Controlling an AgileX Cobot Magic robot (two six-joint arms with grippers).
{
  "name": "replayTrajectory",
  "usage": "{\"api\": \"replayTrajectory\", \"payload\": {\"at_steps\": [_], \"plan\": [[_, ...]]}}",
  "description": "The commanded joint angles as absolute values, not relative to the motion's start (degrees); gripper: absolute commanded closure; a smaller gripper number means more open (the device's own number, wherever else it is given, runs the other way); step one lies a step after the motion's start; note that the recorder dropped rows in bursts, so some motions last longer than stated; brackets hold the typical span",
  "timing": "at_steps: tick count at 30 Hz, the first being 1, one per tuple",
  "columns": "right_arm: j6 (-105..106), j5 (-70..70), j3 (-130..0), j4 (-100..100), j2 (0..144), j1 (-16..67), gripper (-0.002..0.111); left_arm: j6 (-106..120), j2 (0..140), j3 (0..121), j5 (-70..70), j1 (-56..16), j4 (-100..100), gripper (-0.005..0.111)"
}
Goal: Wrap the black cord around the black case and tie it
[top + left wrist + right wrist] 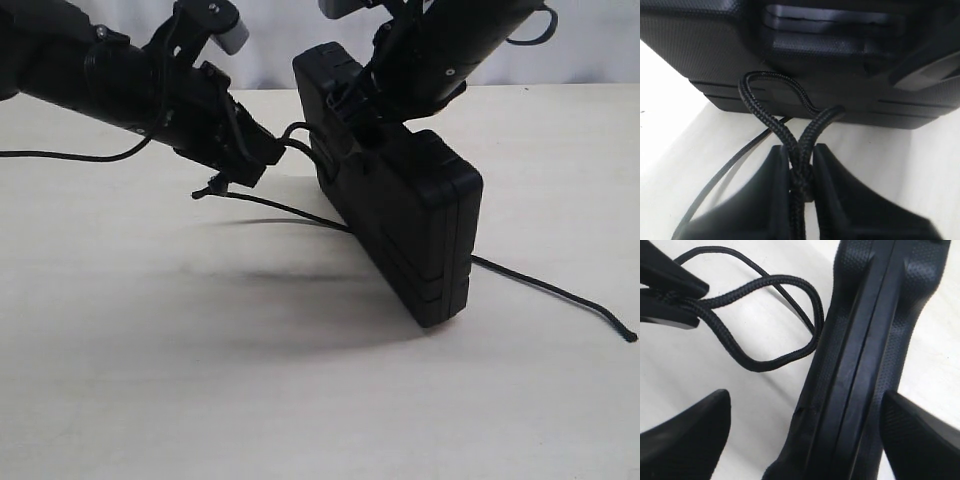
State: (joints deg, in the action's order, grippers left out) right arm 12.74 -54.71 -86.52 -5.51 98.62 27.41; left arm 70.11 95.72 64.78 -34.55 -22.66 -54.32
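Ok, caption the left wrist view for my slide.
Left claw pinches two crossed strands of black cord beside the black case.

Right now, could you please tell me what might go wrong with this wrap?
1. The right claw straddles the black case with a gap at one finger, so a tug could tip the case.
2. The left claw pinches only the crossed strands of the black cord; the slack loop may slip off the case.

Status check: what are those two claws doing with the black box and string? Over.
Left gripper shut on black cord, two strands pinched. Right gripper open, straddling tilted black case. Loose cord end trails across table.
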Motion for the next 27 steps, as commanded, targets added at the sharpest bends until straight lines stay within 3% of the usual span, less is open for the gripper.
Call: {"api": "replayTrajectory", "payload": {"at_steps": [1, 21, 27], "plan": [[12.9, -54.5, -86.3, -5.5, 98.6, 27.5, 0.032, 70.2, 93.4, 64.7, -34.4, -22.5, -54.7, 0.107], [14.4, -54.7, -86.5, -9.4, 97.4, 27.5, 0.032, 70.2, 90.9, 61.4, -29.9, -22.6, -57.8, 0.107], [14.4, -54.5, -86.5, -9.4, 97.3, 27.5, 0.032, 71.0, 97.4, 61.4, -34.8, -22.6, -61.6, 0.107]]}}
